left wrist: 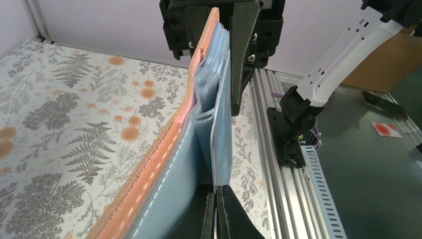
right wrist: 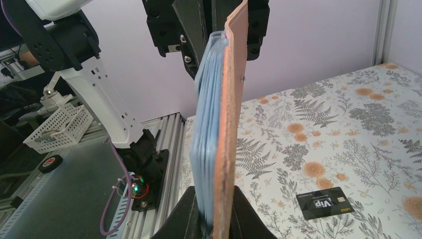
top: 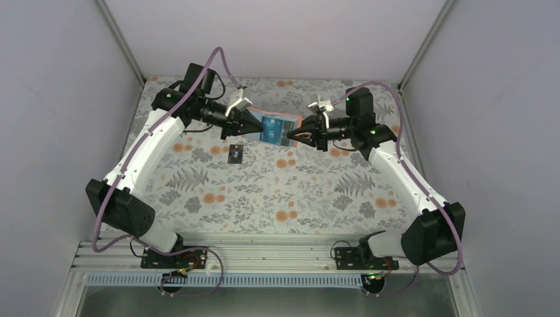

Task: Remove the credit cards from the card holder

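1. The card holder [top: 277,127] is held spread open between the two arms, its light blue lining facing sideways.
2. The left claw [top: 256,127] is pinched tight on an inner sleeve and the right claw [top: 292,136] on one end.
3. A black card [top: 236,154] lies flat on the floral worktop [top: 264,198], near the left claw.

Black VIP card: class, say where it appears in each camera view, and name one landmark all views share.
Top external: black VIP card lies on the table, left of centre, below the card holder.
Left wrist: not in view.
Right wrist: lower right, flat on the table.
Shared landmark: the raised card holder.
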